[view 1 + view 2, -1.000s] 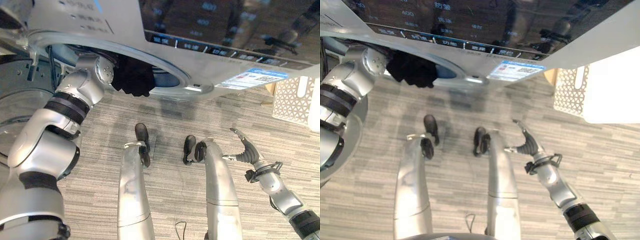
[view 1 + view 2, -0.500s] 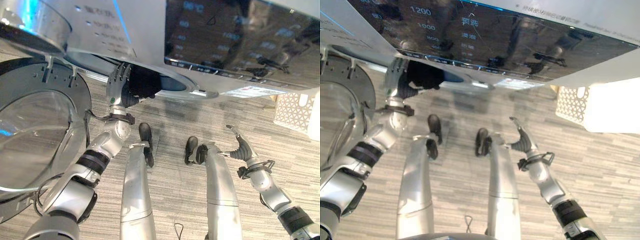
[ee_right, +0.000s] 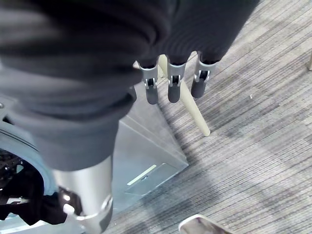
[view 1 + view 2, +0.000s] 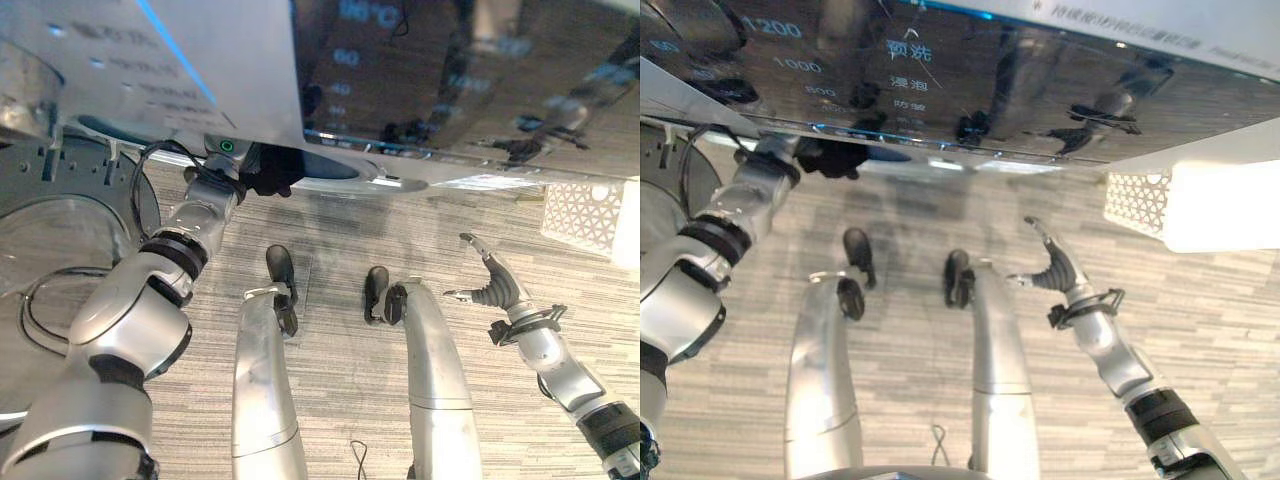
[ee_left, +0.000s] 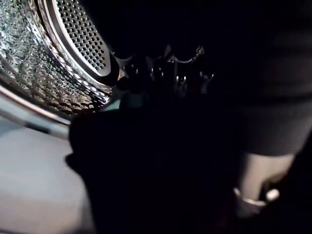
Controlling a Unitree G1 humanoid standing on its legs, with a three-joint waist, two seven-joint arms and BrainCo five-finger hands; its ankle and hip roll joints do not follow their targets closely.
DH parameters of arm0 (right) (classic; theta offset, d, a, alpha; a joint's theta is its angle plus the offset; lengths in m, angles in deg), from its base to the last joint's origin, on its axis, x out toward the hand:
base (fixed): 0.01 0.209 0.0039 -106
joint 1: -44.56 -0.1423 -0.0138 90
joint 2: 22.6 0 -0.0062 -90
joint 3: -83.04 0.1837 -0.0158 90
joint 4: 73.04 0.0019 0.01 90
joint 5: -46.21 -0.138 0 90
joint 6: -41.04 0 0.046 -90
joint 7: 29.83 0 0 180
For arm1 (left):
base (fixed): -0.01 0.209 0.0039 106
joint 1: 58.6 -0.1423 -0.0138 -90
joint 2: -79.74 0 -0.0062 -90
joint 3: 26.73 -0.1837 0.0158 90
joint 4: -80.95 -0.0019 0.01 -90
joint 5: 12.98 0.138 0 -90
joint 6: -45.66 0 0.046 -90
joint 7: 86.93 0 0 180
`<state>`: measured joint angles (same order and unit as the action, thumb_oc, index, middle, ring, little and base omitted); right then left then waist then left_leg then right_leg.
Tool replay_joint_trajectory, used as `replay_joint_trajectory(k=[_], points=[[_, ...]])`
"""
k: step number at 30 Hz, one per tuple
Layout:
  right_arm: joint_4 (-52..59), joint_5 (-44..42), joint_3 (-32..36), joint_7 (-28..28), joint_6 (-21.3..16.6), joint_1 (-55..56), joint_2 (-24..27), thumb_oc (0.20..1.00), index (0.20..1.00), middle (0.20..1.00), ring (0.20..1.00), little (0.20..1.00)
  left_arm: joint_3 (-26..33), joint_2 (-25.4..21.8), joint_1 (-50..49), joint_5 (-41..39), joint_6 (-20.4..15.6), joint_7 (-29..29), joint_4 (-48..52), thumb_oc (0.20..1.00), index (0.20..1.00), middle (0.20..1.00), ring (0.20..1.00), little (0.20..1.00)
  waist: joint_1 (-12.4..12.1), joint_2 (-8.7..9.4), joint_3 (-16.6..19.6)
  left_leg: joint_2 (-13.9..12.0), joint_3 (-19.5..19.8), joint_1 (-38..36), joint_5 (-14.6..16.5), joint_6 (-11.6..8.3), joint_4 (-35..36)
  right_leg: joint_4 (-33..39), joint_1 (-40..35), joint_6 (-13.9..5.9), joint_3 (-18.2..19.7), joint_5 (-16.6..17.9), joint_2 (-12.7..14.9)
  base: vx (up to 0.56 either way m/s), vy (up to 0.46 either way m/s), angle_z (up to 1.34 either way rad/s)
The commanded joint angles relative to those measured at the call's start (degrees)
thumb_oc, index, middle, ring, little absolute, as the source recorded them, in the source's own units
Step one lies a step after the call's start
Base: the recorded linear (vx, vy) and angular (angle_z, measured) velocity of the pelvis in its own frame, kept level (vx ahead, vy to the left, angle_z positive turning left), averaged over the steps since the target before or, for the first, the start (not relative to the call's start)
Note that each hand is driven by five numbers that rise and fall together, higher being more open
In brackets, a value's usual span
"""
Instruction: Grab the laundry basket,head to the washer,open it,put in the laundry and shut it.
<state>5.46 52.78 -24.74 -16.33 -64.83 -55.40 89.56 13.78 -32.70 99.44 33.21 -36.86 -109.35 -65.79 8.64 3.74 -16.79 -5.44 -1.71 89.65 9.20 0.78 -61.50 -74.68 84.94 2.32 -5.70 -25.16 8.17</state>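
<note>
Reaching into the washer (image 4: 330,110) past its open door (image 4: 60,240), the left hand (image 4: 222,160) pushes dark laundry (image 4: 272,172) in — fingers hidden, grip unreadable — while the right hand (image 4: 488,285) hangs spread and empty; shutting the door remains.

Black laundry (image 4: 272,172); silver washer (image 4: 200,60) with glossy black panel (image 4: 470,70); perforated shiny steel drum (image 5: 58,53); white lattice basket (image 4: 585,215); grey striped carpet (image 4: 330,240).

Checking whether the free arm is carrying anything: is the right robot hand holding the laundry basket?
No. The right robot hand hangs empty with straight fingers over the carpet, while the white laundry basket sits apart beside the washer.
</note>
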Motion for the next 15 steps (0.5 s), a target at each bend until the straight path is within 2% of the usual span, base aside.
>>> replay_joint_trajectory(k=[1, 13, 15], points=[[6.71, -1.65, 2.56, -0.42, -2.66, 2.13, 2.96, 1.0, 1.0, 1.0, 1.0, 1.0, 1.04, -1.66, 5.0, -2.1, -0.45, -0.16, -3.79, 0.2, 0.2, 0.2, 0.2, 0.2, 0.74, -0.16, -2.27, 0.46, 2.04, 0.29, 5.96, 2.3, -3.83, 8.04, -0.94, -1.41, 3.03, 7.15, -2.04, 0.0, 0.0, 0.0], [7.32, 2.33, 3.21, 2.91, -3.28, 3.27, 2.54, 1.0, 1.0, 1.0, 1.0, 1.0, 4.35, -3.55, 5.69, -9.12, -1.94, -7.3, 2.96, 0.2, 0.2, 0.2, 0.2, 0.2, 0.43, -0.67, -1.9, 0.8, 1.78, 0.3, 6.34, 2.47, -4.16, 7.61, -0.64, -1.39, 3.14, 6.94, -2.21, 0.0, 0.001, 0.0], [7.08, 2.66, 2.81, 3.19, -2.91, 4.07, 1.7, 1.0, 1.0, 1.0, 1.0, 1.0, 8.97, -2.96, 5.48, -15.68, -2.84, -10.86, 6.3, 0.2, 0.2, 0.2, 0.2, 0.2, 0.26, -0.75, -1.44, 0.89, 1.84, 0.29, 6.27, 2.41, -3.88, 7.83, -0.72, -1.34, 2.95, 6.85, -2.25, 0.0, 0.0, 0.0]])
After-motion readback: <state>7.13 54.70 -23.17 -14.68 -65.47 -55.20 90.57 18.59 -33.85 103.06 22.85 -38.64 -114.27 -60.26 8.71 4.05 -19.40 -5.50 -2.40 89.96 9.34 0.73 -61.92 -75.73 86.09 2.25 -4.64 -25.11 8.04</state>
